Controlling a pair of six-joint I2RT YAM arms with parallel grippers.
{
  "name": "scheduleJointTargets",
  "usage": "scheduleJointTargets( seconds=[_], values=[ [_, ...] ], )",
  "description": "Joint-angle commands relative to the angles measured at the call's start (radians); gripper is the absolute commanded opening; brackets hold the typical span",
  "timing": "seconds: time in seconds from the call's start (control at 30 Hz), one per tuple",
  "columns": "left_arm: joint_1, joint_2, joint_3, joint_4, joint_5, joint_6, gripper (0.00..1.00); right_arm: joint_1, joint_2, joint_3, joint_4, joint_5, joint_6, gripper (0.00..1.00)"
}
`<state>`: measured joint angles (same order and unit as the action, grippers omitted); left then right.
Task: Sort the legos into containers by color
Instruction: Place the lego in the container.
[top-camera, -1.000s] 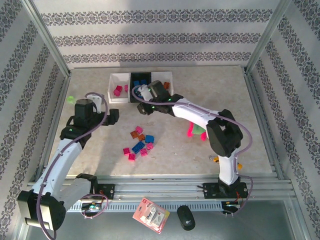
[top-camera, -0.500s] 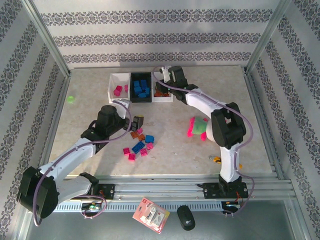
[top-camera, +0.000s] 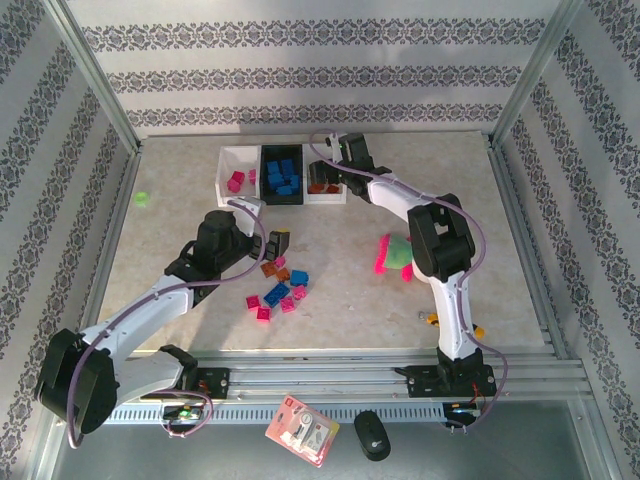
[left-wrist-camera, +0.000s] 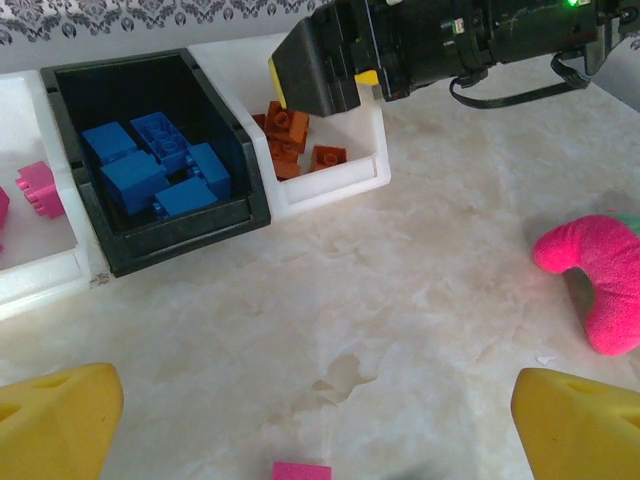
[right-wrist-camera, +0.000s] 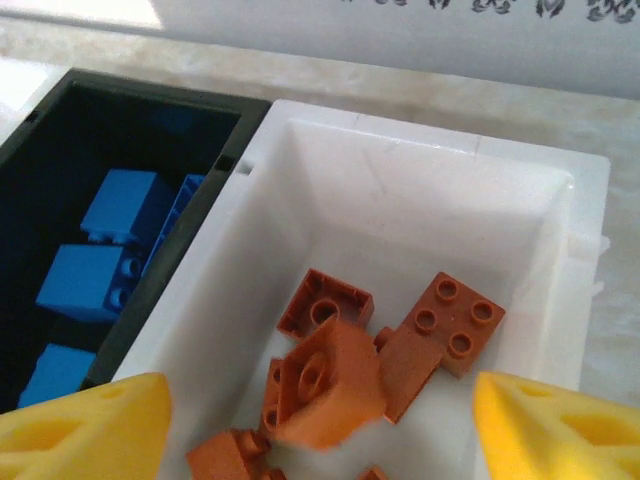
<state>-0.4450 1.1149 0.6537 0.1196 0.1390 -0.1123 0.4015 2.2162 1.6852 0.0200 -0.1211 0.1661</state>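
Three joined containers stand at the back: a left white bin (top-camera: 226, 166) with pink legos, a black bin (top-camera: 282, 176) with blue ones, and a right white bin (right-wrist-camera: 420, 200) holding several orange-brown legos (left-wrist-camera: 290, 135). My right gripper (right-wrist-camera: 320, 440) hangs open over that right bin (top-camera: 338, 195). A blurred orange-brown brick (right-wrist-camera: 330, 385) is loose between its fingers, just above the others. My left gripper (left-wrist-camera: 320, 430) is open high over the table, with a pink brick (left-wrist-camera: 300, 470) just before it. Loose pink, blue and brown legos (top-camera: 280, 290) lie beside the left gripper (top-camera: 277, 244).
A neon pink-and-green toy (top-camera: 395, 255) lies right of the loose bricks, also seen as the pink toy (left-wrist-camera: 600, 270). A small green bit (top-camera: 142, 199) sits far left. A small orange piece (top-camera: 432, 320) lies near the right arm's base. Metal frame rails bound the table.
The right gripper swung from the black bin to the right white bin and opened, letting go of a brown brick. The left arm moved to the loose pile, then held still.
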Motion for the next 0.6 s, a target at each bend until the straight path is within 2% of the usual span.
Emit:
scheduleJointTargets(
  seconds=[0.0,0.17,0.33,0.57],
  values=[
    [-0.012,-0.042,-0.006,-0.025,-0.035,0.02,0.99,0.0,-0.126,-0.048,0.023,-0.031,-0.034,0.83],
    [-0.01,-0.076,0.009,-0.103,-0.07,-0.003,0.99,0.021,-0.297,-0.242,0.038,-0.116,-0.08,0.87],
    [-0.003,-0.12,0.015,-0.164,-0.076,-0.027,0.99,0.08,-0.47,-0.438,-0.025,-0.2,-0.215,0.87],
    [-0.001,-0.276,0.006,-0.348,-0.037,0.142,0.99,0.236,-0.572,-0.562,-0.238,-0.185,-0.334,0.88]
  ],
)
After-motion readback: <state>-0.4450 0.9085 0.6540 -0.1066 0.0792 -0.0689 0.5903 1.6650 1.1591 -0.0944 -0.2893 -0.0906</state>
